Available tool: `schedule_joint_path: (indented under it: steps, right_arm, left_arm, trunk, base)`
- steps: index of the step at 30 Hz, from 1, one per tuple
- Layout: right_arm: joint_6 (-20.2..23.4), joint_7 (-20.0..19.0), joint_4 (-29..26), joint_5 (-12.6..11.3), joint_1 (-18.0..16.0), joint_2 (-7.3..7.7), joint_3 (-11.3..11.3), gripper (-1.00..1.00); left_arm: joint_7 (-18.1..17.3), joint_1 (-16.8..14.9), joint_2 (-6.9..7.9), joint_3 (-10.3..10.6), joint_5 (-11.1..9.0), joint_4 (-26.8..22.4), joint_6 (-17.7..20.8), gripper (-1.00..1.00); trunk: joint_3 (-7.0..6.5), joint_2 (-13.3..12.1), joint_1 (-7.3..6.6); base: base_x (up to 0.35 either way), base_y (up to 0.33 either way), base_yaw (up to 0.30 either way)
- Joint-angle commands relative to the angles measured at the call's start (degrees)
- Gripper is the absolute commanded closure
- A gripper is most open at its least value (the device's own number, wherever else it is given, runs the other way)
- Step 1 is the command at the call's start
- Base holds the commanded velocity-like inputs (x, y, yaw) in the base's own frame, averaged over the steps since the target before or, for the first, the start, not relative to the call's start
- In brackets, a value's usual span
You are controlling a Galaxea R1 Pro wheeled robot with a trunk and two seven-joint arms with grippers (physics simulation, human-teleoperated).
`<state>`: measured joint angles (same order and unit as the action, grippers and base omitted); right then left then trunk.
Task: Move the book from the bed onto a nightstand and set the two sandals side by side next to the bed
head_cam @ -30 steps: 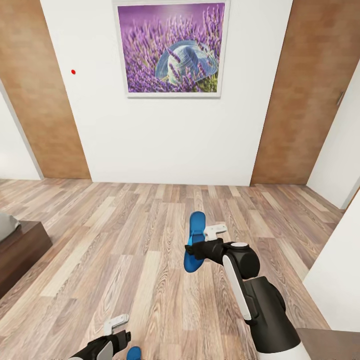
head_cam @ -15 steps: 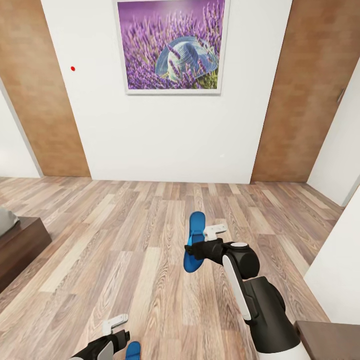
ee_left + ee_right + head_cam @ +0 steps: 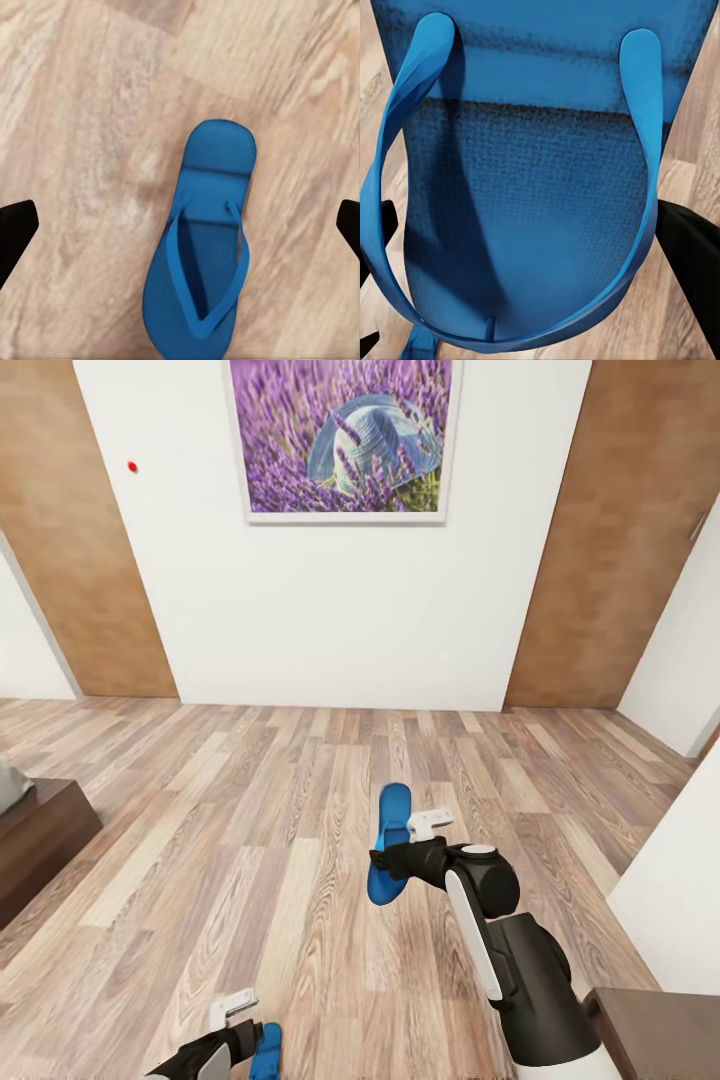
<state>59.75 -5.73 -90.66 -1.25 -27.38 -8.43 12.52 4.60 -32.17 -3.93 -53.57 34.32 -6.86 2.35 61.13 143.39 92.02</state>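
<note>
Hovering at the near edge of the head view, the left gripper (image 3: 232, 1025) hangs just above a blue sandal (image 3: 201, 255) lying flat on the wood-plank floor (image 3: 200, 840); its dark fingers sit spread wide to either side of the sandal, holding nothing. Further out, the right gripper (image 3: 400, 845) is clamped on the second sandal (image 3: 388, 842), carrying it roughly flat above the floor. Both sandals look light, thin and bendy — best pinched across the sole's edge near the middle, not by the soft straps. No containers appear. At far left sits a corner of the bed (image 3: 40, 840); beyond, a lavender picture (image 3: 340, 440) on the white wall.
</note>
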Motion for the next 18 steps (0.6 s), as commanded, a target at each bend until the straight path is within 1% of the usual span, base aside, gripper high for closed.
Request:
schedule_joint_path:
  steps: [1,4,10,18]
  right_arm:
    - [0.2,-0.1,0.0,-0.1,0.0,-0.01,0.0,1.0]
    - [0.2,-0.1,0.0,-0.2,0.0,-0.01,0.0,1.0]
    - [0.2,-0.1,0.0,-0.2,0.0,-0.01,0.0,1.0]
    - [0.2,-0.1,0.0,-0.2,0.0,-0.01,0.0,1.0]
  left_arm:
    - [0.1,0.0,-0.13,-0.2,0.4,-0.1,0.2,-1.0]
    - [0.1,0.0,-0.63,-0.2,0.5,0.0,0.2,-1.0]
    - [0.1,0.0,-0.96,-0.2,0.6,0.0,0.2,-1.0]
    - [0.0,-0.1,-1.12,-0.2,0.6,0.0,0.2,-1.0]
  trunk:
    - [0.28,0.0,0.01]
    - [0.94,0.1,0.09]
    - [2.27,0.2,0.24]
    - [2.27,0.2,0.24]
  base:
    - [0.0,0.0,0.0]
    - [0.0,0.0,0.0]
    - [0.0,0.0,0.0]
    - [0.0,0.0,0.0]
